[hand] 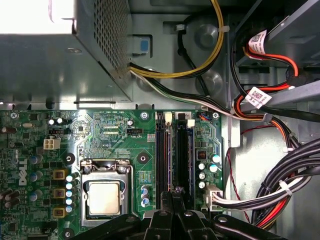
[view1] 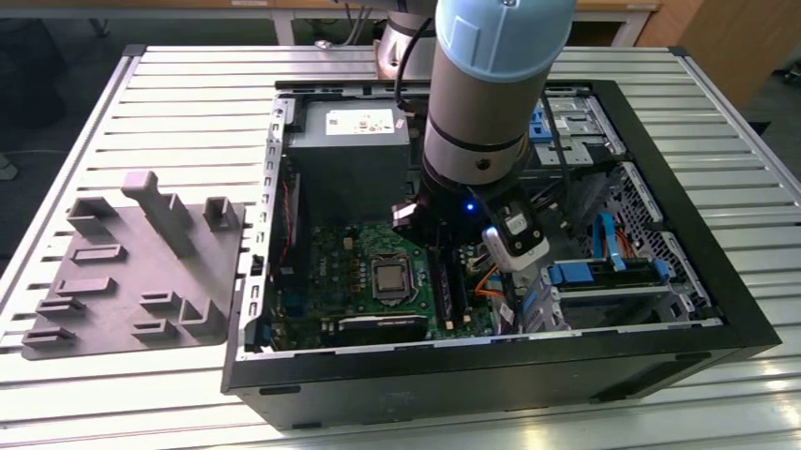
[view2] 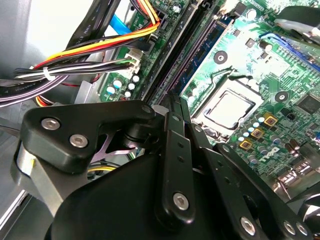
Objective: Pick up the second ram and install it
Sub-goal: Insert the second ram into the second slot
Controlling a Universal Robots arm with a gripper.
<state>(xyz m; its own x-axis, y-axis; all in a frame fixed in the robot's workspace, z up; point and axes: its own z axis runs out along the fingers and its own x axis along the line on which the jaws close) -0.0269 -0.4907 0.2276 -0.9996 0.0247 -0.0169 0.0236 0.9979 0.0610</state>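
A Universal Robots arm reaches down into an open computer case [view1: 701,309] lying on a slatted tabletop [view1: 188,94], its gripper [hand: 172,197] poised directly over the memory slots [hand: 172,150] beside the processor socket [hand: 104,192]. In both wrist views the jaws stand close together, converging on a thin dark edge that runs in line with the slots; this appears to be the second ram [view2: 176,102], clamped between them and lowered to or into a slot, though the black fingers and black slots blend so much that whether the stick is fully seated cannot be told. In the first wrist view the long slots on the green motherboard [hand: 115,135] look dark and partly filled, but which one holds a module is hard to make out. On the exterior view's left, the grey moulded tray [view1: 126,272] with upright posts stands on the tabletop with no stick visible in it, which suggests the pickup is done. Judged from this, the work is well along: the stick is off the tray and at the board, with the final press and release not shown as complete. Bundled cables [hand: 280,185] lie just beside the slots.
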